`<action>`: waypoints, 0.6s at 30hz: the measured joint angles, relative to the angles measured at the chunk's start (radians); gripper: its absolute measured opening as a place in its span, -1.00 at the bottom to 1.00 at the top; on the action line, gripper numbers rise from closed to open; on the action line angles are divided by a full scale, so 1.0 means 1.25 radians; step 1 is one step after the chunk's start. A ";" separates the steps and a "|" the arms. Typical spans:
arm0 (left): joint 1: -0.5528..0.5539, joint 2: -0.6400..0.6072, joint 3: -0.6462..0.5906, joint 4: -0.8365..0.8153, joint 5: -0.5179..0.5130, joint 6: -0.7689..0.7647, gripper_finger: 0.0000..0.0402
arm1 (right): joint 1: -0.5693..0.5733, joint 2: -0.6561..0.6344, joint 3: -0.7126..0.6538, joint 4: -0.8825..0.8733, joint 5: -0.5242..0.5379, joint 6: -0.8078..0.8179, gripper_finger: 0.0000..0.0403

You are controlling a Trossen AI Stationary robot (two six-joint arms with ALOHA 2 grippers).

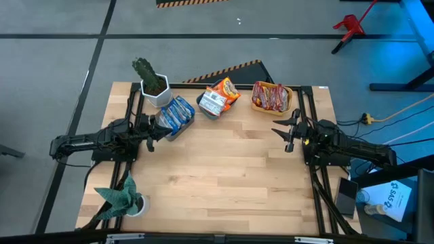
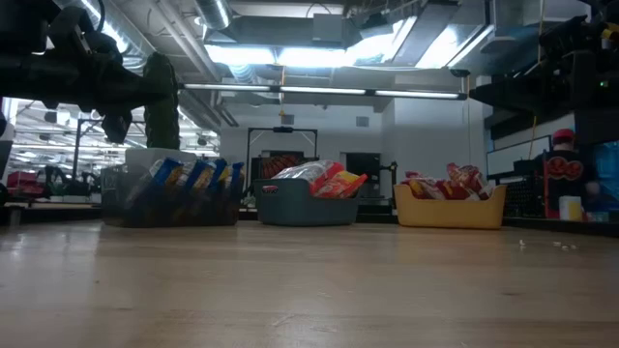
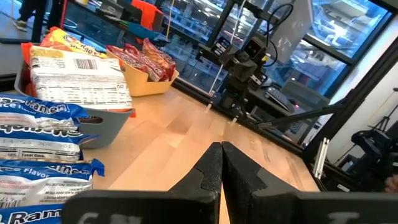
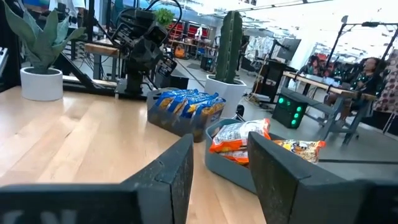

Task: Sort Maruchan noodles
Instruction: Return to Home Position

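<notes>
Now noodles [image 1: 180, 112] in three bins [image 2: 308, 209].

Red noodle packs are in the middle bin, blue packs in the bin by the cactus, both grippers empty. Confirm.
Wrong on one point: the red noodle packs lie in the yellow bin at the row's right end, as the high view shows. The middle bin holds orange and silver-white packs. The rest holds.

Desk [image 1: 224, 169]: light wooden planks, with dark rails along its left and right sides.
Far edge: three bins in a row, each apart from the next: dark bin [image 2: 116, 205] on the left, grey bin [image 2: 305, 209] in the middle, yellow bin [image 2: 450, 213] on the right.
Far left corner: cactus pot [image 1: 157, 95], white, just beside the dark bin.
Near left corner: leafy plant pot [image 1: 136, 206], white.
</notes>
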 joint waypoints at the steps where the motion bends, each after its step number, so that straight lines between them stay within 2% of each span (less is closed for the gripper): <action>1: 0.000 0.000 0.000 0.000 0.000 0.000 -1.00 | 0.000 0.000 0.000 0.000 0.000 -0.004 -0.31; 18: 0.000 0.000 0.000 0.000 0.001 -0.002 -1.00 | 0.000 0.000 0.000 -0.004 0.000 -0.006 -0.31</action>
